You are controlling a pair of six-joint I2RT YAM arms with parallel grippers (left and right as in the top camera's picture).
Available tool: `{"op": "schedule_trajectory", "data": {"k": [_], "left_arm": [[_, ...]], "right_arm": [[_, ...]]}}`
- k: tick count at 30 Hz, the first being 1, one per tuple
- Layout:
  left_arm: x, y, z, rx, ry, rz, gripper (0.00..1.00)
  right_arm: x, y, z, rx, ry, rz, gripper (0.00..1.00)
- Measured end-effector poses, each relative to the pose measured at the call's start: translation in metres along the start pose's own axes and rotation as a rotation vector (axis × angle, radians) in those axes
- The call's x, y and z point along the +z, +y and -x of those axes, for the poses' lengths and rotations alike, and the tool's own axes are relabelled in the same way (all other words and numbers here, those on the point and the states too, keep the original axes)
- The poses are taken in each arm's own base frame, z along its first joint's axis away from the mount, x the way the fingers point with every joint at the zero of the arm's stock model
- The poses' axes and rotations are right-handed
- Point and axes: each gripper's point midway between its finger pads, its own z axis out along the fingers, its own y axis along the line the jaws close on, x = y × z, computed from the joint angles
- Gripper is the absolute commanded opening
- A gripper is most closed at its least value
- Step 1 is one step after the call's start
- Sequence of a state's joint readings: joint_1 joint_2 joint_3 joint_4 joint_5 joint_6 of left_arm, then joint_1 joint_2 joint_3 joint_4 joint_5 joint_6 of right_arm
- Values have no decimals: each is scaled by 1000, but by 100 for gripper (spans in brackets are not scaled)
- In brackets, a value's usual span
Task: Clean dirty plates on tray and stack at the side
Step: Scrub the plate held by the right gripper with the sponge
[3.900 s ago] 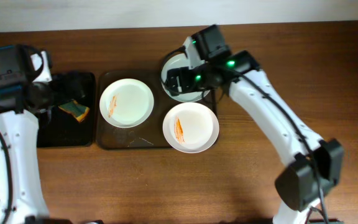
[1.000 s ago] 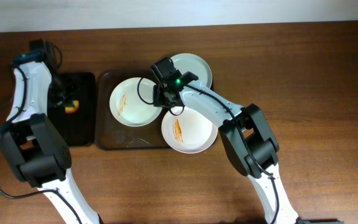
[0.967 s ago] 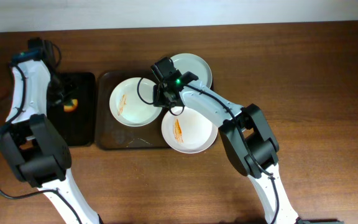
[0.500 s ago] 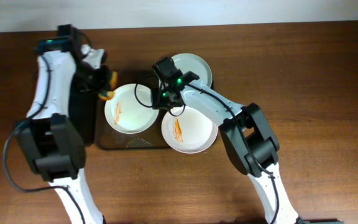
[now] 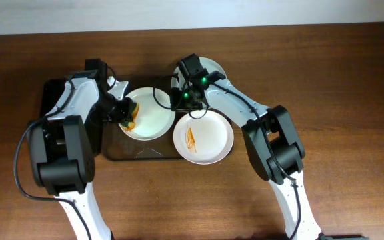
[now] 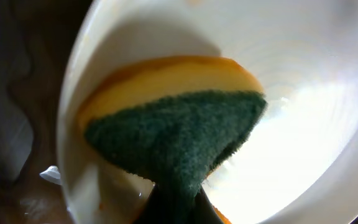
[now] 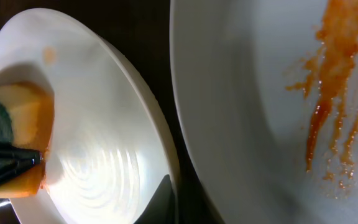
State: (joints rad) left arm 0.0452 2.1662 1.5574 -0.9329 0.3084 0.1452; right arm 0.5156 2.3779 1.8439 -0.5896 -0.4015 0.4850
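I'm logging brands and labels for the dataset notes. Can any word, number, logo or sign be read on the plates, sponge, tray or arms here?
No text can be read in any of the three views.
Plate under the sponge, streaked plate, sponge, tray: plain, with no label or brand showing.
Right arm: no legible marking; its green light is a lamp, not a sign.
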Motion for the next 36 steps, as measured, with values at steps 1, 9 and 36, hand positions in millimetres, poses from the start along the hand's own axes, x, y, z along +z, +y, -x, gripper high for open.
{"op": "schedule_trajectory", "data": {"k": [1, 9, 36], "left_arm": [[1, -2, 2, 6, -16, -8, 1], [9, -22, 51, -28, -213, -6, 1], [1, -1, 33, -89, -150, 114, 1]], "right_arm": [[0, 0, 0, -3, 0, 0, 4], [3, 5, -3, -25, -4, -12, 4], [8, 17, -9, -15, -1, -6, 4]]}}
